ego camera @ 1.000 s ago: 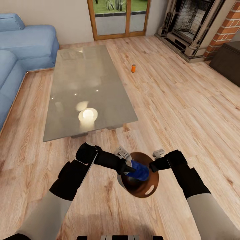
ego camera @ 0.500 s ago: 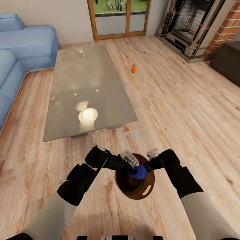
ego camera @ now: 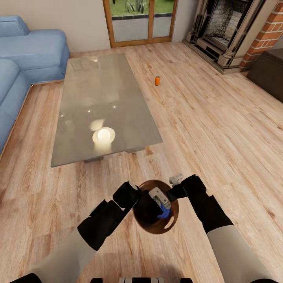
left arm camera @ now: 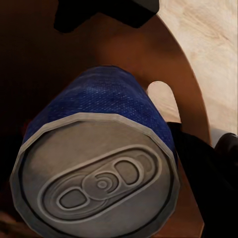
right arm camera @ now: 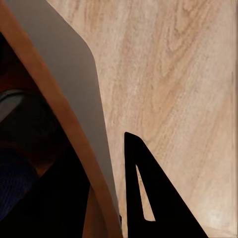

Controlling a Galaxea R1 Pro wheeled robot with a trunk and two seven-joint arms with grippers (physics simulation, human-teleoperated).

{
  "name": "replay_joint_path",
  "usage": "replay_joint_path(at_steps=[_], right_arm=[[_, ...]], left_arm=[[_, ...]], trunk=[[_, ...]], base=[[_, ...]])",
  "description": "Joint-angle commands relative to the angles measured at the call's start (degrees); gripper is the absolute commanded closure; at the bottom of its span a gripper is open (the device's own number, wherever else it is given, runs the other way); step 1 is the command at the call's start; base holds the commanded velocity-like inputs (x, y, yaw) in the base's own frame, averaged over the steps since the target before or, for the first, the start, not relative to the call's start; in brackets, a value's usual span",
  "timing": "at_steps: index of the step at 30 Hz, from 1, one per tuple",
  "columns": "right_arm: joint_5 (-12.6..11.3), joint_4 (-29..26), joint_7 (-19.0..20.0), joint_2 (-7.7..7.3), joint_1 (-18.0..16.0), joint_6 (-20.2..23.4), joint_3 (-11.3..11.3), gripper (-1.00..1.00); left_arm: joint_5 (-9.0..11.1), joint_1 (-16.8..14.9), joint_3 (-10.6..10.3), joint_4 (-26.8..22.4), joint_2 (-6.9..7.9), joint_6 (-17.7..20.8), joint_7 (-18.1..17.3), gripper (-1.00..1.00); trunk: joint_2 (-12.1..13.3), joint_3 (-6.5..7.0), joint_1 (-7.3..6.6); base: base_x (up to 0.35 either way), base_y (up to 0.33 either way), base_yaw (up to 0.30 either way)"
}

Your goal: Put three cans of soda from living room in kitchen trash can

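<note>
A living room with a light wood plank floor point(ego camera: 204, 129), a blue sofa point(ego camera: 23, 59) and a large glass coffee table point(ego camera: 102, 106). An orange soda can point(ego camera: 157, 80) stands upright on the floor beyond the coffee table, well apart from the arms. Near the robot, the right gripper point(ego camera: 175, 184) clenches the rim of the trash can point(ego camera: 167, 226), holding it. The left gripper point(ego camera: 159, 200) reaches into the trash can's mouth, grasping the dark blue soda can point(left arm camera: 99, 163) inside.

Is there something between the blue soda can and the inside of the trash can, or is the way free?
Nothing visible blocks it: the blue can in the left end effector is already inside the trash can's opening.
</note>
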Motion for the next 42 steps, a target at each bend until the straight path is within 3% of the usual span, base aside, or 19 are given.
replay_joint_path(at_steps=[1, 5, 11, 15, 24, 32, 33, 42], right_arm=[[-2.1, 0.0, 0.2, 0.08, 0.0, 0.7, 0.0, 1.00], [-1.9, 0.0, 0.0, 0.28, 0.0, 0.7, 0.0, 1.00], [-1.8, 0.0, 0.0, 0.32, 0.0, 0.7, 0.0, 1.00], [-1.8, 0.0, 0.0, 0.27, 0.0, 0.7, 0.0, 1.00], [-1.8, 0.0, 0.0, 0.34, 0.0, 0.7, 0.0, 1.00], [-1.8, 0.0, 0.0, 0.79, 0.0, 0.7, 0.2, 1.00], [-1.8, 0.0, 0.0, 0.82, 0.0, 0.7, 0.2, 1.00], [-1.8, 0.0, 0.0, 0.86, 0.0, 0.7, 0.3, 1.00]], left_arm=[[0.0, 0.0, -0.2, 0.1, 0.01, 0.0, 0.1, 1.00], [0.0, 0.0, -2.2, 0.4, 0.03, 0.0, 2.6, 1.00], [-0.1, 0.0, -3.4, 2.7, 0.03, 0.0, 5.9, 1.00], [-0.1, 0.0, -3.7, 3.7, 0.17, 0.0, 9.4, 1.00], [0.0, 0.0, -3.8, 6.2, 0.09, 0.0, 13.0, 1.00], [0.0, 0.0, -3.8, 8.3, -0.02, 0.0, 14.0, 1.00], [0.0, -0.1, -3.8, 8.4, -0.03, 0.0, 14.0, -1.00], [0.1, 0.0, -3.8, 8.6, 0.02, 0.0, 14.0, -1.00]], trunk=[[0.0, 0.00, 0.00], [0.0, 0.00, 0.00], [0.0, 0.00, 0.00], [0.0, 0.00, 0.00], [0.0, 0.00, 0.00], [0.0, 0.00, 0.00], [0.0, 0.00, 0.00], [0.0, 0.00, 0.00]], base=[[0.000, 0.000, 0.000], [0.000, 0.000, 0.000], [0.000, 0.000, 0.000], [0.000, 0.000, 0.000], [0.000, 0.000, 0.000], [0.000, 0.000, 0.000], [0.000, 0.000, 0.000], [0.000, 0.000, 0.000]])
